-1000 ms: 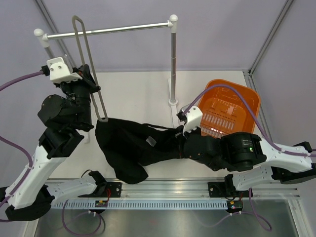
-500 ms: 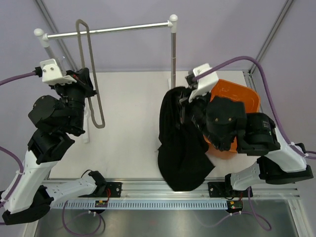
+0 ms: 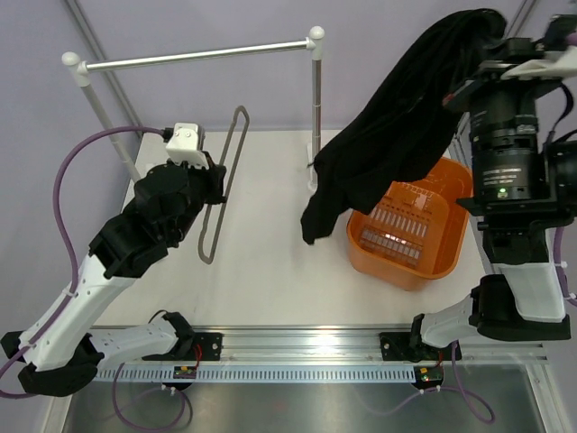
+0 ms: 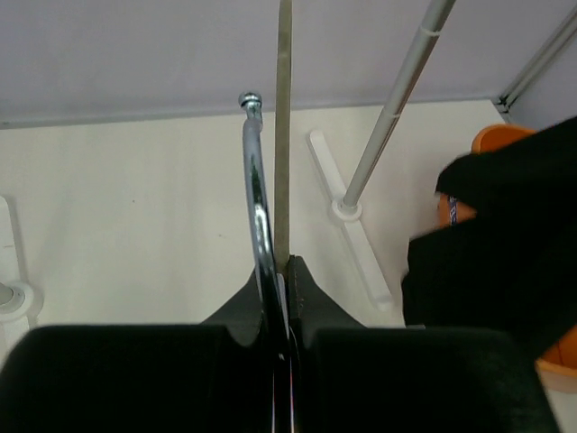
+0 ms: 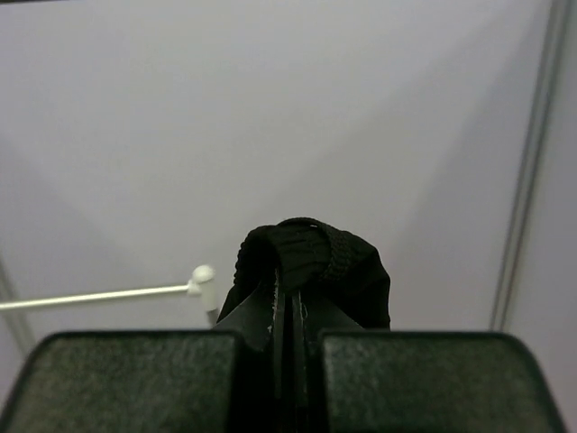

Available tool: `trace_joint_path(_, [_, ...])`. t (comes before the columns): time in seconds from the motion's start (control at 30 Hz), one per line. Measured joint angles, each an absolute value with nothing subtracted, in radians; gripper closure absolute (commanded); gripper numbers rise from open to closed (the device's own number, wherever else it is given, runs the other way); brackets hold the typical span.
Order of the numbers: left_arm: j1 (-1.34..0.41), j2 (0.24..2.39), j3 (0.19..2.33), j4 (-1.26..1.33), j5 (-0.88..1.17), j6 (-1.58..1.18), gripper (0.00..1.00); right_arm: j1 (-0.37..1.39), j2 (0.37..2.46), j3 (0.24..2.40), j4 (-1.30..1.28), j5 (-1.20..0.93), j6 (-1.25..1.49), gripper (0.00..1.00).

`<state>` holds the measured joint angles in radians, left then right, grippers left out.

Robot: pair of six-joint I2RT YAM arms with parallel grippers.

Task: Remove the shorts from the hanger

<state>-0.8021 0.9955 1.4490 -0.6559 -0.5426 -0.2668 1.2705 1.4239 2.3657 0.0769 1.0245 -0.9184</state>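
On my left, my left gripper point(image 3: 216, 176) sits low over the white table point(image 3: 261, 253), its fingers pressed together on the hanger point(image 3: 223, 185); in the left wrist view the jaws are closed on that thin bar point(image 4: 282, 135), with the metal hook point(image 4: 257, 194) running just beside it; the grey-brown loop lies tilted, one rounded end near the table, the other toward the rack rail point(image 3: 194, 56), which it does not touch; the hanger is bare. Moving right, the rack's upright post point(image 3: 315, 108) stands on its white foot; past it the shorts point(image 3: 397, 135) hang free in the air — a long black drape, its lower end dangling just beside the orange basket point(image 3: 410, 266), partly over its far-left rim. At the far right my right gripper point(image 3: 494, 45) is raised high, clamped on the top of the shorts; the right wrist view shows the fabric point(image 5: 311, 262) bunched between the closed fingers — well apart from the hanger.
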Motion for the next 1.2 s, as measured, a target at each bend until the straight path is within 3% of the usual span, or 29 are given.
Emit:
trace_joint_path(0.2, [-0.802, 0.96, 1.401, -0.668, -0.514, -0.286, 1.0, 1.15, 1.276, 2.177, 0.249, 0.999, -1.005, 1.0])
trace_joint_path(0.47, [-0.802, 0.921, 1.396, -0.683, -0.499, -0.293, 1.0, 1.007, 1.147, 1.988, 0.209, 1.002, -0.854, 1.0])
trace_joint_path(0.9, [-0.802, 0.905, 1.361, -0.711, -0.489, -0.307, 1.0, 0.704, 1.328, 1.916, -0.343, 0.783, -0.295, 1.0])
trace_joint_path(1.2, [-0.802, 0.882, 1.332, -0.72, -0.488, -0.31, 1.0, 0.55, 1.314, 1.813, -0.505, 0.669, -0.069, 1.0])
